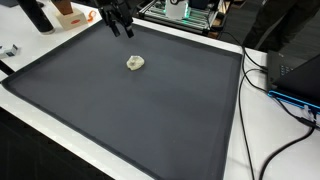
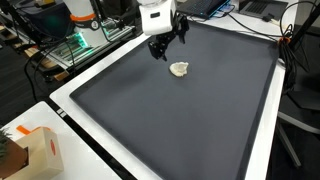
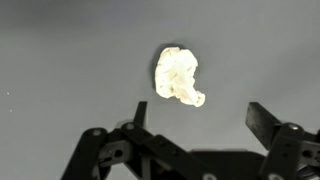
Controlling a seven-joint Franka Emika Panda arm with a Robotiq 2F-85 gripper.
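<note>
**In an exterior view**, the black two-fingered end effector [image 1: 122, 28] hangs near the far edge of one dark grey rectangular mat [image 1: 120, 120]. Its jaws are spread wide and hold nothing. A single crumpled white wad [image 1: 135, 63] lies on the mat near the fingers but apart from them, closer to the far edge than to the near one. Bare mat runs out from the wad on every side, with the widest stretch toward the camera. The mat covers a white surface [image 1: 235, 140], whose rim shows along the right, where black cables [image 1: 262, 70] trail across it.

**In an exterior view from another spot**, the end effector [image 2: 167, 48] hovers just above and behind the wad [image 2: 180, 69] without touching it. The mat [image 2: 170, 125] spreads out bare toward the near corner. The white surface [image 2: 65, 105] borders it as a narrow strip. One tan cardboard box [image 2: 40, 150] stands off the mat, well apart from the wad.

**In the wrist view**, the end effector [image 3: 200, 115] comes up from the bottom edge, its two dark fingers [image 3: 262, 118] standing wide apart. The wad [image 3: 177, 75] lies beyond the tips, ahead of the gap and a little toward the left of the picture. Its long axis runs up and down the frame, roughly in line with the fingers. The broader end is farther away, and a thin tail curls back toward the lower right. Plain grey mat surrounds it.
</note>
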